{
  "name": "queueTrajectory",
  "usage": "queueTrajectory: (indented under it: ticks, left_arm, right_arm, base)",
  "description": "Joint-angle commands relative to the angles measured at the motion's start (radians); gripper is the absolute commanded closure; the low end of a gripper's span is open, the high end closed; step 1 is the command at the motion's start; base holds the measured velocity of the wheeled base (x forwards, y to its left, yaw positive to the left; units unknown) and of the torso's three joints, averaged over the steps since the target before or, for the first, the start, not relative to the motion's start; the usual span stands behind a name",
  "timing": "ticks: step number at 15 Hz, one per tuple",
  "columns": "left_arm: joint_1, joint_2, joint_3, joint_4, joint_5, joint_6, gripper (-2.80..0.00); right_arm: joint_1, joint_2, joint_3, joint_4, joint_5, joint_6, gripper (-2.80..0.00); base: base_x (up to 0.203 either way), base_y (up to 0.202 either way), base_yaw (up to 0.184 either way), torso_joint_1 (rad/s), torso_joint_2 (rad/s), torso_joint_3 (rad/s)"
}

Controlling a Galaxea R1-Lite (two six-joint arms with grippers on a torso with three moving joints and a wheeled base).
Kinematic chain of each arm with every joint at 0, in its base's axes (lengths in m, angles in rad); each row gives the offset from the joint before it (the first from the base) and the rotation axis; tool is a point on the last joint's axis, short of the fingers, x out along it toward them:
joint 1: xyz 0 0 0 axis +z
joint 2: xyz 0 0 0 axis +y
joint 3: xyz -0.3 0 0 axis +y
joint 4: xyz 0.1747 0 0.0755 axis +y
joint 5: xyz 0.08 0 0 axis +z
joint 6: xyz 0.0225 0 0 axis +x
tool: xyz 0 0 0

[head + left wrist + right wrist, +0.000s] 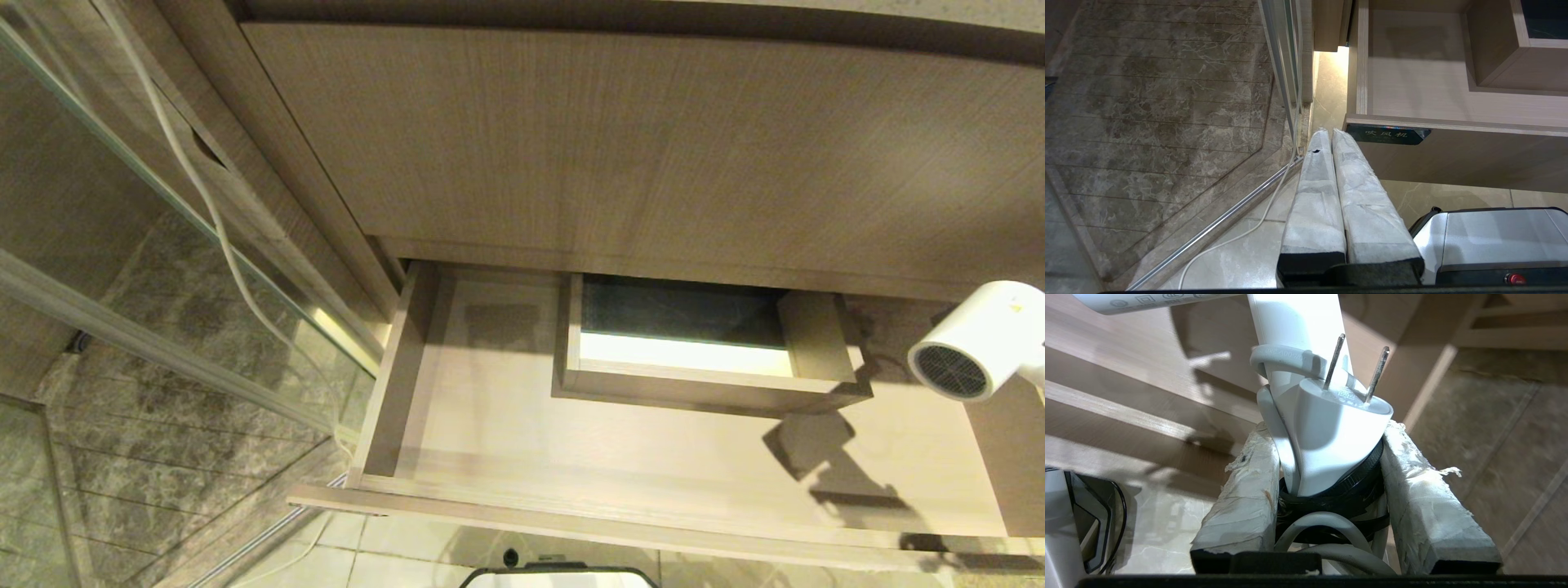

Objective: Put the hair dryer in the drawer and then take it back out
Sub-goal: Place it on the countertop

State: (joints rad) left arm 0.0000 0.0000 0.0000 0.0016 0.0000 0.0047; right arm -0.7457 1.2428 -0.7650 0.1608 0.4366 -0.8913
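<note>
The hair dryer (976, 339) is white, and its round grey mesh grille shows at the right edge of the head view. It hangs above the right end of the drawer (571, 441), which is pulled out. In the right wrist view my right gripper (1329, 433) is shut on the hair dryer (1298, 318) at the foot of its handle. There the bundled white cord, a black strap and the two-pin plug (1337, 424) sit between the fingers. My left gripper (1329, 132) is shut on nothing, parked low beside the drawer's (1412, 94) front corner with the dark label (1387, 134).
A boxed cutout (710, 347) stands inside the drawer at the back. A taller wood-grain panel (653, 139) rises above it. A glass shower door (163, 245) and a loose white cable (214, 212) are to the left. My base (1494, 241) sits below the drawer front.
</note>
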Motion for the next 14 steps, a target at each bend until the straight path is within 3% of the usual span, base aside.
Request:
queueTrajectory:
  ticks: [1, 4, 14]
  left_arm:
    - [0.000, 0.000, 0.000, 0.000, 0.000, 0.000, 0.00]
    - [0.000, -0.001, 0.000, 0.000, 0.000, 0.000, 0.00]
    - [0.000, 0.000, 0.001, 0.000, 0.000, 0.000, 0.00]
  right_arm:
    - [-0.027, -0.114, 0.003, 0.041, 0.003, -0.005, 0.00]
    - [-0.044, -0.177, 0.000, 0.099, 0.006, -0.006, 0.00]
    - [-0.067, -0.211, -0.040, 0.090, 0.008, 0.005, 0.00]
  base:
    - [0.000, 0.000, 0.000, 0.000, 0.00, 0.000]
    - [0.000, 0.000, 0.000, 0.000, 0.00, 0.000]
    - [0.000, 0.000, 0.000, 0.000, 0.00, 0.000]
